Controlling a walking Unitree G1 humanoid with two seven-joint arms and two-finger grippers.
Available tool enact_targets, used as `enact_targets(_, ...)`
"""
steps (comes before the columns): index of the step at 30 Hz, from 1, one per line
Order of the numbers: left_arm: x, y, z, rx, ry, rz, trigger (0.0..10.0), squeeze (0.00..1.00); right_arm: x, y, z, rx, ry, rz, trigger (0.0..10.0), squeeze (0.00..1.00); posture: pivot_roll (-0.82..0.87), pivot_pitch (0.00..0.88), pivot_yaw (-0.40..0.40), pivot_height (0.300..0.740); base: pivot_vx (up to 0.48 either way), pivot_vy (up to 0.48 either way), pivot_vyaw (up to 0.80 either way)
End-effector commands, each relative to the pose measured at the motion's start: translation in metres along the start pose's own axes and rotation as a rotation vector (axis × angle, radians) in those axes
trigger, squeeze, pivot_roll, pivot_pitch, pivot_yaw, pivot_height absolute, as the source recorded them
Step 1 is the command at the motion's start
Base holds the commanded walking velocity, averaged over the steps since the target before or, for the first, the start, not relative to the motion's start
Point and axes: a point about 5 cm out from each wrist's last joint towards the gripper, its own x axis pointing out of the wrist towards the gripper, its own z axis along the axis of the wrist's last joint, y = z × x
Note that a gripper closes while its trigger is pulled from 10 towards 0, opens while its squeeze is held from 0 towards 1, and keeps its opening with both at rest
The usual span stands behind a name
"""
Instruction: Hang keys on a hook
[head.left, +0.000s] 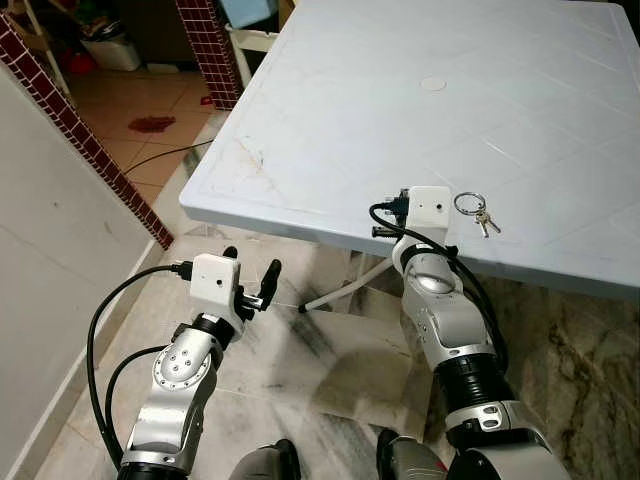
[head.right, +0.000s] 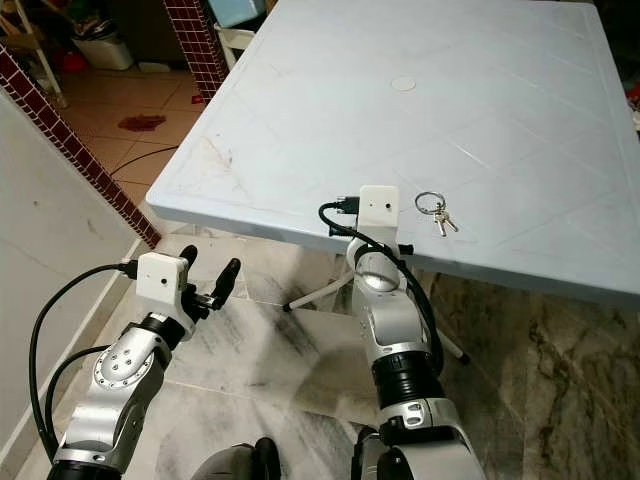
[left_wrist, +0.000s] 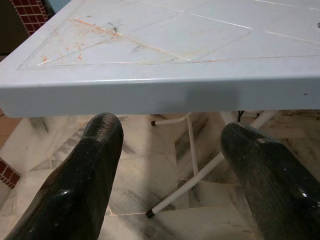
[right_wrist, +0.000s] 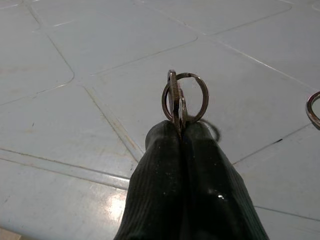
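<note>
Metal keys (right_wrist: 176, 102) on their ring are pinched upright in the closed jaws of the right gripper (right_wrist: 181, 131), lifted over the desk's (head.left: 330, 120) near edge for carrying; another bunch (head.left: 476, 211) lies beside it. The left gripper (head.left: 251, 280) is held open below the desk edge, idle.

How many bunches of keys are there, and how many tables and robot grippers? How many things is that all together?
Key bunches: 2, a loose bunch lying on the table and a held bunch pinched in the right gripper
Tables: 1
Grippers: 2, the right gripper and the left gripper, which is open
Total: 5
</note>
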Motion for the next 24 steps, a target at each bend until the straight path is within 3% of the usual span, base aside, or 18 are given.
enact_targets(1,-0.003,0.002,0.001,0.012,0.001,-0.004,10.0,0.00,-0.004,0.004,-0.026,0.002,0.114,0.005,0.0,0.00,-0.01,0.195,0.135,0.740,0.000,0.000,0.00)
enact_targets(5,-0.002,0.002,0.001,0.012,0.001,-0.003,10.0,0.00,-0.003,0.001,-0.020,-0.046,0.062,-0.017,0.0,0.00,-0.01,0.196,0.135,0.740,0.000,0.000,0.00)
enact_targets(6,-0.002,0.002,0.001,0.012,0.000,-0.003,10.0,0.00,-0.003,-0.002,-0.008,-0.105,-0.026,-0.042,0.0,0.00,-0.01,0.196,0.135,0.740,0.000,0.000,0.00)
enact_targets(9,-0.002,0.002,0.001,0.012,-0.001,-0.002,10.0,0.00,-0.003,-0.004,0.002,-0.139,-0.094,-0.057,0.0,0.00,-0.02,0.196,0.135,0.740,0.000,0.000,0.00)
enact_targets(12,-0.002,0.002,0.001,0.010,-0.001,-0.001,10.0,0.00,-0.004,-0.006,0.021,-0.212,-0.228,-0.074,0.0,0.00,-0.02,0.195,0.132,0.740,0.000,0.000,0.00)
enact_targets(20,-0.001,0.000,0.001,0.005,-0.003,-0.001,10.0,0.00,-0.008,-0.009,0.042,-0.379,-0.403,-0.105,0.0,0.00,-0.02,0.194,0.128,0.740,0.000,0.000,0.00)
enact_targets(21,-0.001,0.000,0.001,0.004,-0.004,0.000,10.0,0.00,-0.009,-0.009,0.044,-0.415,-0.431,-0.106,0.0,0.00,-0.02,0.194,0.128,0.740,0.000,0.000,0.00)
enact_targets(22,-0.001,0.000,0.001,0.003,-0.005,0.001,10.0,0.00,-0.013,-0.006,0.053,-0.554,-0.529,-0.119,0.0,0.00,-0.03,0.194,0.126,0.740,0.000,0.000,0.00)
enact_targets(24,0.000,0.000,0.001,0.002,-0.005,0.002,10.0,0.00,-0.017,-0.002,0.058,-0.640,-0.607,-0.112,0.0,0.00,-0.03,0.194,0.123,0.740,0.000,0.000,0.00)
